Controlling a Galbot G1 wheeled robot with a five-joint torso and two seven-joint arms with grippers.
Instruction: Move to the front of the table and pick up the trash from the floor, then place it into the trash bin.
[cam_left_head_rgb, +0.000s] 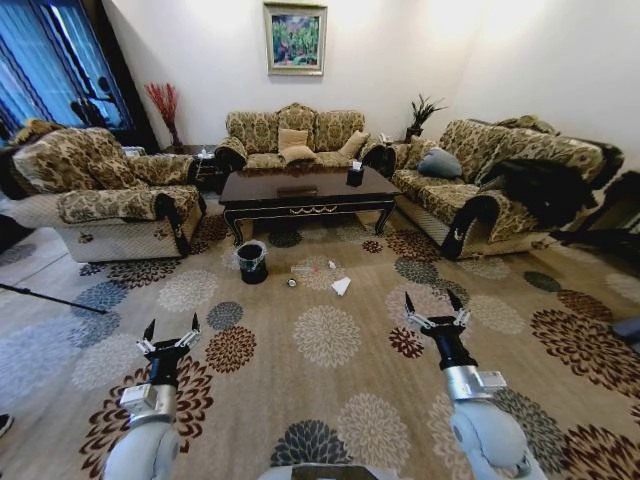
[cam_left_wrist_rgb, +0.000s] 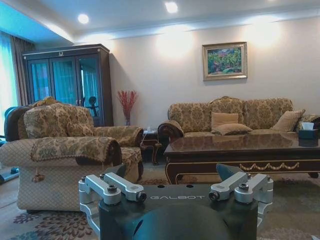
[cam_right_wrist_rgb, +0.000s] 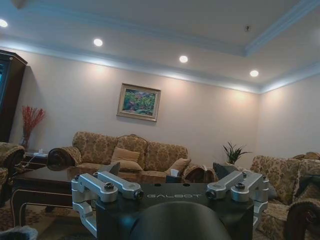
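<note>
Head view showed the trash (cam_left_head_rgb: 318, 276) scattered on the patterned carpet (cam_left_head_rgb: 330, 340) just in front of the desk (cam_left_head_rgb: 305, 192): a clear bottle, a white folded sheet (cam_left_head_rgb: 341, 286) and a tiny dark piece (cam_left_head_rgb: 291, 283). The trash bin (cam_left_head_rgb: 252, 262) stood just beside them, near the desk's front leg. Both arms hung well short; the left end effector (cam_left_head_rgb: 170, 338) and right end effector (cam_left_head_rgb: 437, 311) were spread wide, holding nothing. Judging from this, driving straight in risked rolling over the litter or nudging the bin.

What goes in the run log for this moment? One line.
left claw open, empty | right claw open, empty | trash on carpet | trash bin beside table
</note>
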